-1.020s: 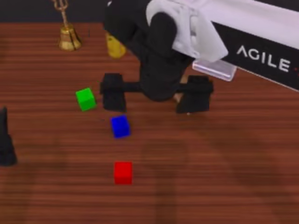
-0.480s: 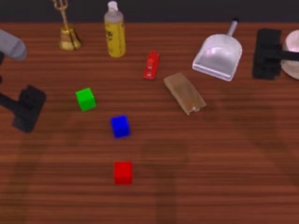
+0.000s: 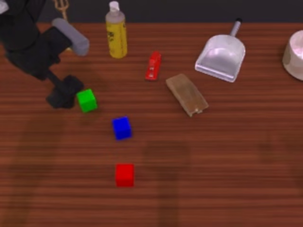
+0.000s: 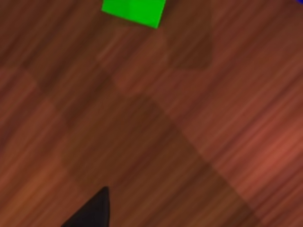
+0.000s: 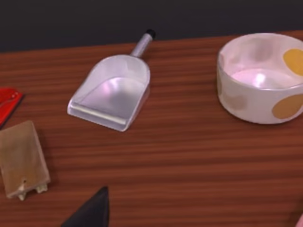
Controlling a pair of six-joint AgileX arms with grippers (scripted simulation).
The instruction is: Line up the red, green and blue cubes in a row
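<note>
The green cube (image 3: pixel 87 100) lies at the table's left. The blue cube (image 3: pixel 121 128) sits nearer the front and to its right, and the red cube (image 3: pixel 124 174) is in front of that. The three stand apart, in a bent line. My left gripper (image 3: pixel 64 92) hangs open just left of the green cube, not yet touching it. In the left wrist view the green cube (image 4: pixel 135 12) is ahead at the picture's edge, and one dark fingertip (image 4: pixel 94 210) shows with nothing by it. My right arm is out of the top view; its wrist view shows one fingertip (image 5: pixel 92 210) over bare wood.
A yellow bottle (image 3: pixel 116 35) stands at the back, with a red stapler (image 3: pixel 153 65), a brown flat block (image 3: pixel 186 93), a metal scoop (image 3: pixel 221 56) and a spotted bowl (image 3: pixel 294 54) to its right. The left arm covers most of a brass bell (image 3: pixel 61 4).
My right arm left the table's middle and went out of the top view at the right. My left arm swung in from the left edge to the green cube. The cubes stayed put.
</note>
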